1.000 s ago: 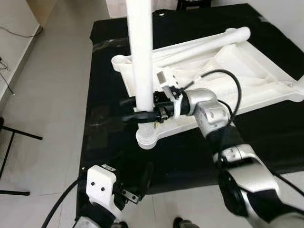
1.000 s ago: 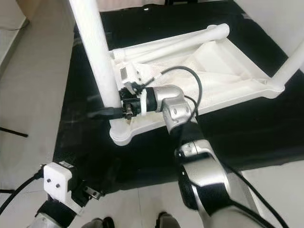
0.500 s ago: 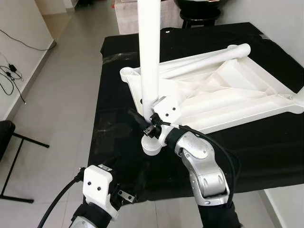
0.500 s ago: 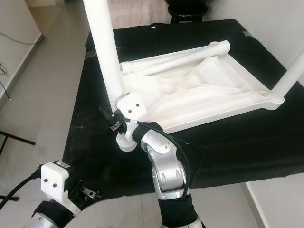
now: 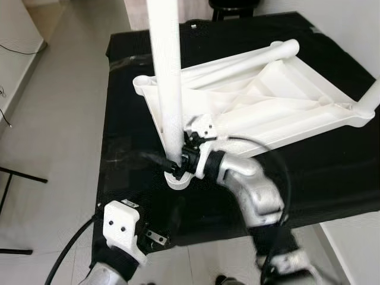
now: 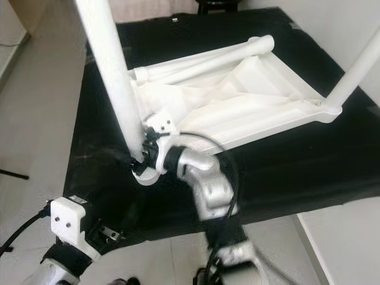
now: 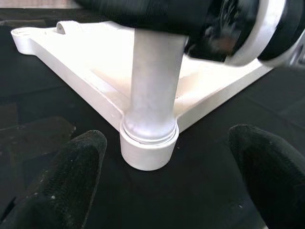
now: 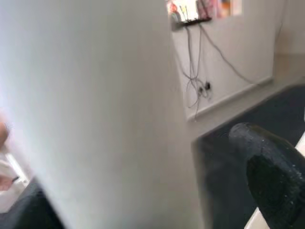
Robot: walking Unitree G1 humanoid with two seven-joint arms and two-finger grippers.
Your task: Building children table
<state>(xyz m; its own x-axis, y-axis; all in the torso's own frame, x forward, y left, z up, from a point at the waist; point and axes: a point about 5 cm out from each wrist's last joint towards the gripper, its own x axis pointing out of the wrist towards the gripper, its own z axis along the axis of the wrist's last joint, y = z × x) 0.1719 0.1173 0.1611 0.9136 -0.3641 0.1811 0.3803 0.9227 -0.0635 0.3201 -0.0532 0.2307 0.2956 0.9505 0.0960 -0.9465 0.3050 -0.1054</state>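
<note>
The white plastic tabletop (image 5: 273,101) of the children's table lies upside down on a black mat (image 5: 332,172) spread over a table. 1 white leg (image 5: 167,89) stands upright in the socket (image 5: 177,178) at the corner nearest me, and a 2nd leg (image 5: 243,59) lies flat along the far edge of the tabletop. A 3rd leg (image 6: 356,65) rises from the corner on my right. My right tool (image 5: 173,161) reaches in from the right and sits at the base of the upright leg, just above the socket, with its black fingers (image 5: 154,158) on either side of the tube and open around it, so I am not holding that leg. In the right wrist view the leg (image 8: 95,114) is a blurred white mass pressed close to the camera, with 1 black fingertip (image 8: 274,176) beside it. My left tool (image 7: 164,176) hangs low at the near edge of the mat, well apart from the tabletop, its 2 black fingers (image 7: 62,186) spread wide with nothing between them; its wrist view looks straight at the seated leg and the socket ring (image 7: 148,150). Pale floor tiles (image 5: 53,119) lie to the left of the mat.
</note>
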